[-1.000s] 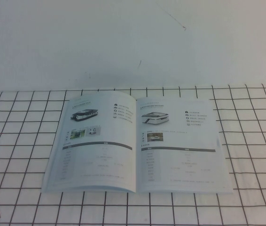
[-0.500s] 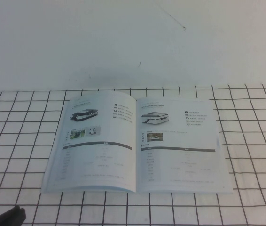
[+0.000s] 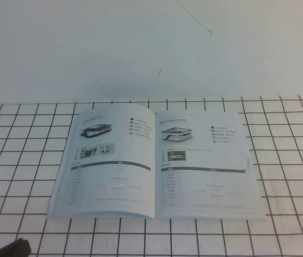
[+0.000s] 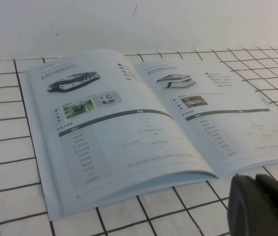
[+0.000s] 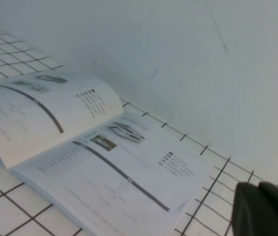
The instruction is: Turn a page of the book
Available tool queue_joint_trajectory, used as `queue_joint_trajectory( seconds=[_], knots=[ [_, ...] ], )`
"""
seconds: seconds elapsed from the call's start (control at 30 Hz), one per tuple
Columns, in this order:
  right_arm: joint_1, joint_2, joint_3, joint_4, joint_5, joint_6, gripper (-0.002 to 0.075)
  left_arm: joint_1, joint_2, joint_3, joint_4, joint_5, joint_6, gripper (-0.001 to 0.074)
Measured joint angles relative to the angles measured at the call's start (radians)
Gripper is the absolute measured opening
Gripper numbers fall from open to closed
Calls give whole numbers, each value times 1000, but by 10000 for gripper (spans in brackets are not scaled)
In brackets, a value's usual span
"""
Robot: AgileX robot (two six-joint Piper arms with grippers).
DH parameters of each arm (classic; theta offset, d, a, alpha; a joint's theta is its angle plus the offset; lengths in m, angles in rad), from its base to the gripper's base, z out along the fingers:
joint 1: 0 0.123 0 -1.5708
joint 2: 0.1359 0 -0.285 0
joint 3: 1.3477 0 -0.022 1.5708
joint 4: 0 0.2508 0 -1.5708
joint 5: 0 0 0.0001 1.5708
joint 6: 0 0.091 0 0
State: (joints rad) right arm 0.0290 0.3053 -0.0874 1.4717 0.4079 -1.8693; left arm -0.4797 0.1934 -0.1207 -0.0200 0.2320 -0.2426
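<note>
The book (image 3: 154, 163) lies open and flat on the checked table, showing two pages with product photos and grey table bars. It also shows in the left wrist view (image 4: 144, 123) and the right wrist view (image 5: 80, 147). The red-and-white checker page is hidden. My left gripper (image 3: 9, 248) is at the table's front left corner, short of the book's near edge; its dark fingers (image 4: 244, 196) are together and empty. My right gripper (image 5: 258, 191) is out of the high view. It hangs off the book's right side, fingers together and empty.
The white cloth with a black grid (image 3: 290, 160) covers the table around the book. A plain white wall (image 3: 151, 48) stands right behind the book's far edge.
My left gripper has come a little further into the high view from the bottom left corner. The book has not moved.
</note>
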Motion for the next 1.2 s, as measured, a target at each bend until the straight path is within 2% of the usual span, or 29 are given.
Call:
queue_joint_trajectory(
  seconds=[0.33, 0.7, 0.83, 1.2],
  knots=[
    [0, 2, 34, 0, 18, -2, -1, 21, -29, 0, 0, 11, -5, -3],
    [0, 2, 34, 2, 18, -2, -1, 337, -202, 106, 6, 70, -9, -3],
    [0, 2, 35, 4, 20, -4, -1, 417, -204, 142, -37, 108, -1, -3],
    [0, 2, 37, 4, 22, -4, -1, 441, -205, 140, -41, 121, 69, -3]
  ],
)
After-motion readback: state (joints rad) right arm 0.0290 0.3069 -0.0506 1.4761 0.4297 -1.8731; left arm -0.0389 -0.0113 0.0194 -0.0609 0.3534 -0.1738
